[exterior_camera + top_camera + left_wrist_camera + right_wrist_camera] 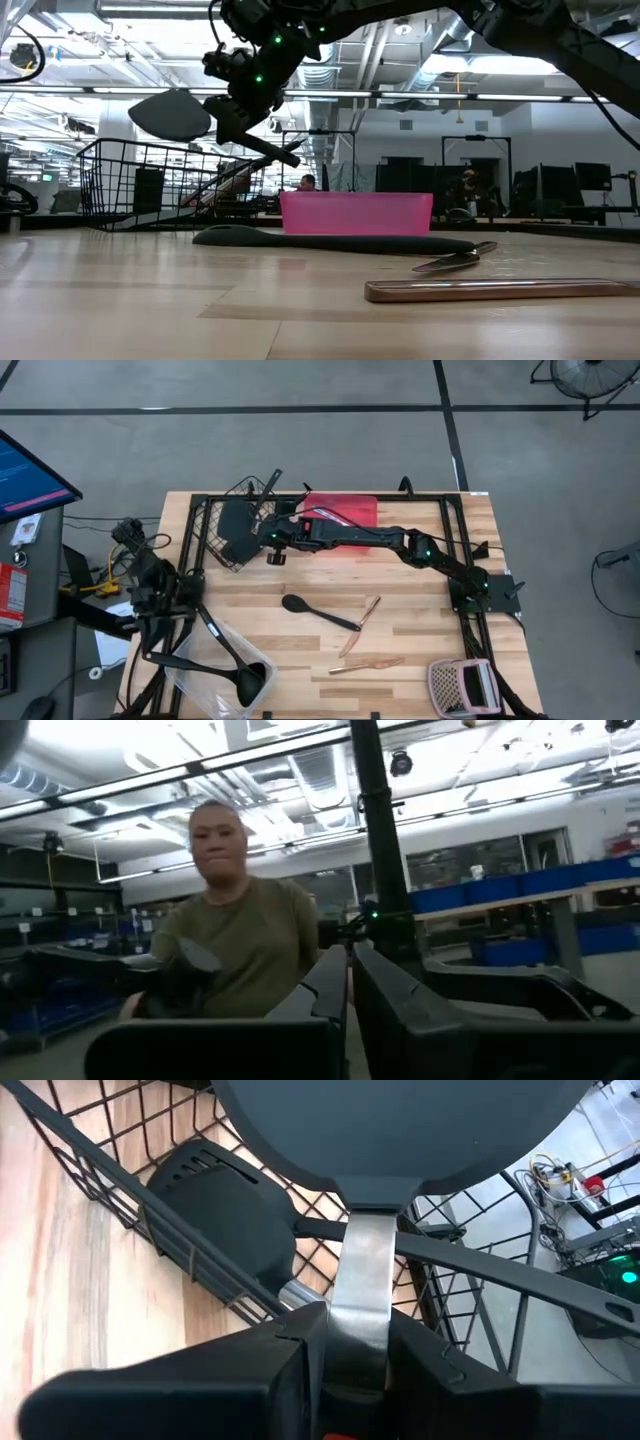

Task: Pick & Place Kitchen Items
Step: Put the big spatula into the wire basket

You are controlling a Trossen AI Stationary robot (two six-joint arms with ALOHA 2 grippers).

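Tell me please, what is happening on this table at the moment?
The right end effector is shut on the silver neck of a black turner and holds it in the air above the black wire basket, where another slotted turner already lies. The left end effector is moving, shut, at the left edge of the table. A black spoon and copper sticks lie on the wood, and ladles rest in the clear tub.

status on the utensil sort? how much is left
Partly done. The wire basket already holds a slotted turner, and the clear tub holds a ladle. In hand: right gripper shut on a spatula above the basket. Left: black spoon and two copper sticks on the table.
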